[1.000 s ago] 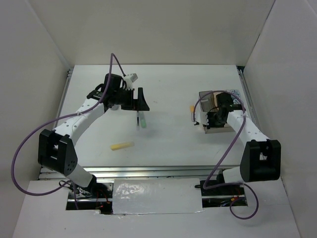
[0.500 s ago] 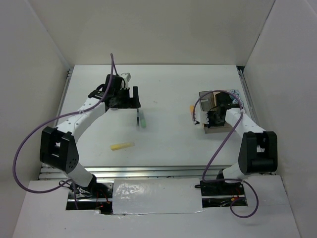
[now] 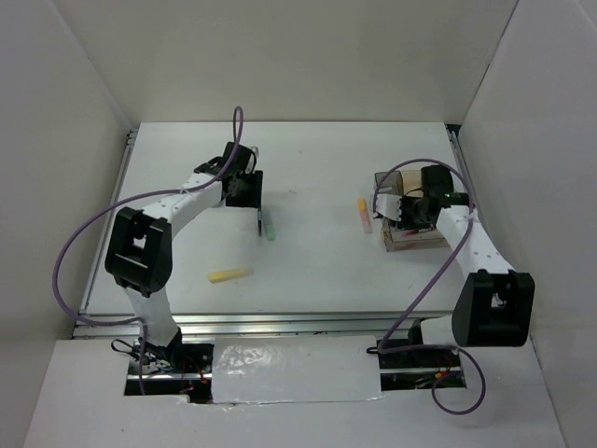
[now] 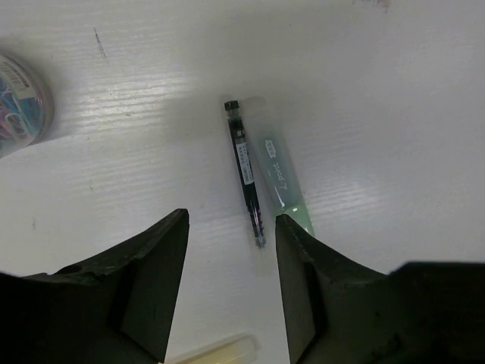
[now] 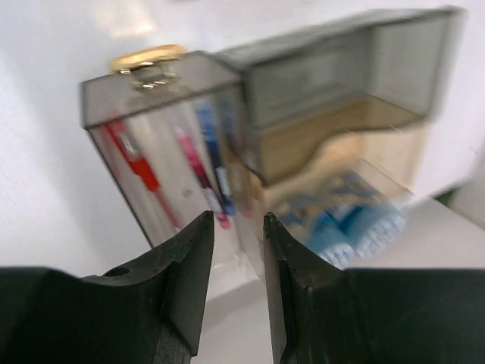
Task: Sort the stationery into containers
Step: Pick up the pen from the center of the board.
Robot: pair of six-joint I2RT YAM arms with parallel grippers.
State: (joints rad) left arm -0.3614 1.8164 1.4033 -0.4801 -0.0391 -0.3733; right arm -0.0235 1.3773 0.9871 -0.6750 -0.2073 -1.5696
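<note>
Your left gripper (image 4: 231, 246) is hanging with jaws parted and empty, straddling the near tip of a black pen (image 4: 246, 171); a green highlighter (image 4: 284, 182) is lying right alongside, ahead and slightly right, so closing here is likely risking both. Your right gripper (image 5: 237, 221) is moving narrowly parted, gripping nothing, facing the tinted compartment box (image 5: 341, 72) just ahead; red pen (image 5: 136, 167) and 2 others are already resting inside, ahead-left.
</note>
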